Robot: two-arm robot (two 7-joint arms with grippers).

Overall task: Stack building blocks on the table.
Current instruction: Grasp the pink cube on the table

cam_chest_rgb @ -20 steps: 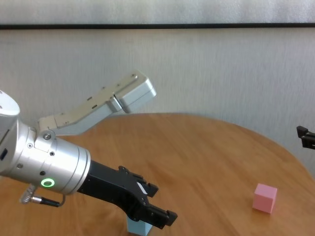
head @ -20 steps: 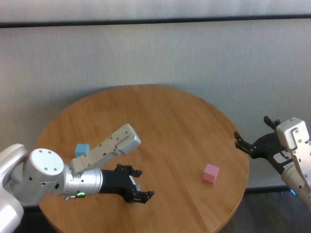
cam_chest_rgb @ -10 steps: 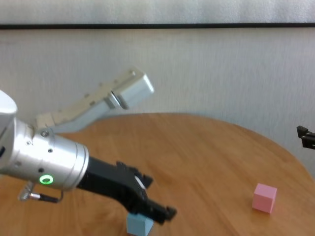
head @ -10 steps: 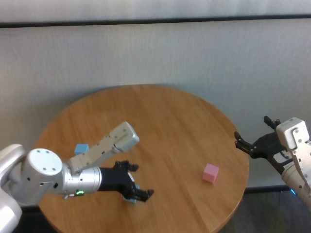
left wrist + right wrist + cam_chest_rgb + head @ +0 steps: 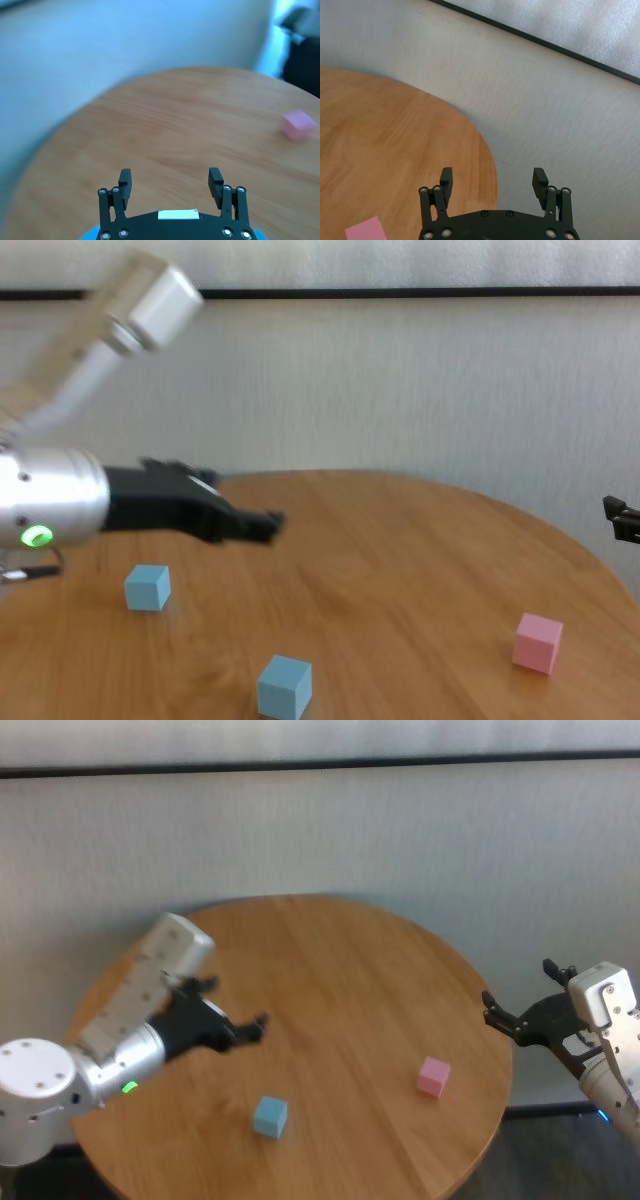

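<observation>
Your left claw (image 5: 228, 1025) hovers spread and empty at the desk's (image 5: 340, 960) nine o'clock — near blue cube (image 5: 270, 1116) lies free; right claw (image 5: 492, 186), spread, waits off-desk.

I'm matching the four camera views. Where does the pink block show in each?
Head view: pink block on the table's right side.
Chest view: lower right.
Left wrist view: far right.
Right wrist view: bottom-left corner.
Shared landmark: the round table's edge.

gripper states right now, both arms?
Left gripper: open, empty, above the table.
Right gripper: open, empty, off the table's right edge.
</observation>
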